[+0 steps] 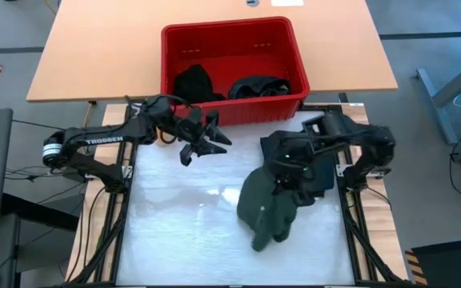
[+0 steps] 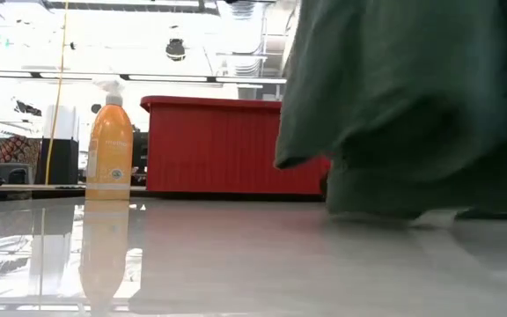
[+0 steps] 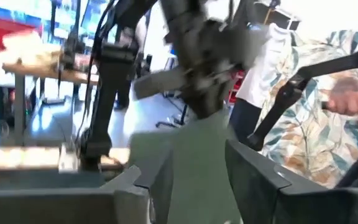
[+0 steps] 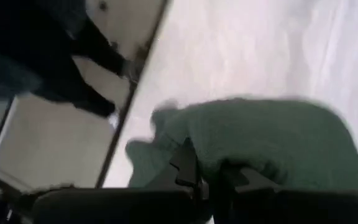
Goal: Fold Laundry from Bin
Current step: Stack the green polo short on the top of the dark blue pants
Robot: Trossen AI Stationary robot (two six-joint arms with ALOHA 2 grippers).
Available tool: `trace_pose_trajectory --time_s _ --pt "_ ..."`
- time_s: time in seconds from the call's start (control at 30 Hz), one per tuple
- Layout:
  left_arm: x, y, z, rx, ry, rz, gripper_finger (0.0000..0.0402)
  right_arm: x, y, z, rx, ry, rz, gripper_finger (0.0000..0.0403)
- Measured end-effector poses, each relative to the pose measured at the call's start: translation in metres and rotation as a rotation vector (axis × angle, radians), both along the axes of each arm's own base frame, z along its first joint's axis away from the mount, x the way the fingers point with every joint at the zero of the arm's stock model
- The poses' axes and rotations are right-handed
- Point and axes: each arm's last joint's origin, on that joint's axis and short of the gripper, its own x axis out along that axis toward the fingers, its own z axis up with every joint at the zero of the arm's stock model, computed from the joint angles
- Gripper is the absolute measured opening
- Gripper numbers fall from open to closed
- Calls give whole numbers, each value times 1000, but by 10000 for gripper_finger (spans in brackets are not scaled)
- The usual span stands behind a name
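Note:
A dark olive-green garment (image 1: pixel 262 210) hangs over the right half of the white work surface (image 1: pixel 174 232), and my right gripper (image 1: pixel 283 181) is shut on its top. In the low view the garment (image 2: pixel 394 106) fills the right side. The red bin (image 1: pixel 232 68) stands at the far edge, with dark laundry (image 1: pixel 194 82) lying inside it. My left gripper (image 1: pixel 206 142) hovers open just in front of the bin, to the left of the garment, with nothing in it. In the left wrist view it (image 3: pixel 191 183) faces the hanging green cloth (image 3: pixel 197 146). My right gripper pinches a bunched upper part of the olive-green garment (image 4: pixel 229 158) between its two shut fingers, coming at it from above and slanting down. The cloth hangs slack below the fingers. Its lower end (image 2: pixel 377 204) hangs just above the table.
An orange spray bottle (image 2: pixel 110 145) stands to the left of the bin (image 2: pixel 227 145). More dark laundry (image 1: pixel 258 86) lies in the bin's right half. A person in a patterned shirt (image 3: pixel 303 124) stands beyond the table. The near left of the work surface lies bare.

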Motion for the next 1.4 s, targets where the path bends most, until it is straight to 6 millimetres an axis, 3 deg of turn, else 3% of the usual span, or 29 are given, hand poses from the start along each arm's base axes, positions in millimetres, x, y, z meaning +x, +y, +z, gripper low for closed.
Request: trace_pose_trajectory --time_s 0.13,0.37,0.5,0.7,0.93,1.07,1.2,1.4 --pt "8 -1 -11 -51 77 -7 158 10 8 6 55 -116 147 35" --pt "36 -8 -40 -105 175 -47 222 28 15 -19 -2 -9 207 35" --pt "54 -9 -57 -139 186 -179 249 42 22 -33 -21 9 264 35" --pt "79 -11 -86 -180 180 -271 256 57 25 -47 -12 44 275 35" --pt "96 -11 -109 -220 179 -354 256 58 26 -45 -6 15 276 36" --pt "107 -12 -111 -196 183 -413 256 61 26 -44 0 -11 268 36" --pt "121 -26 -106 -180 212 -588 256 61 26 -44 3 -16 266 37" --pt "125 -43 -100 -136 233 -762 256 59 25 -42 38 34 193 37"
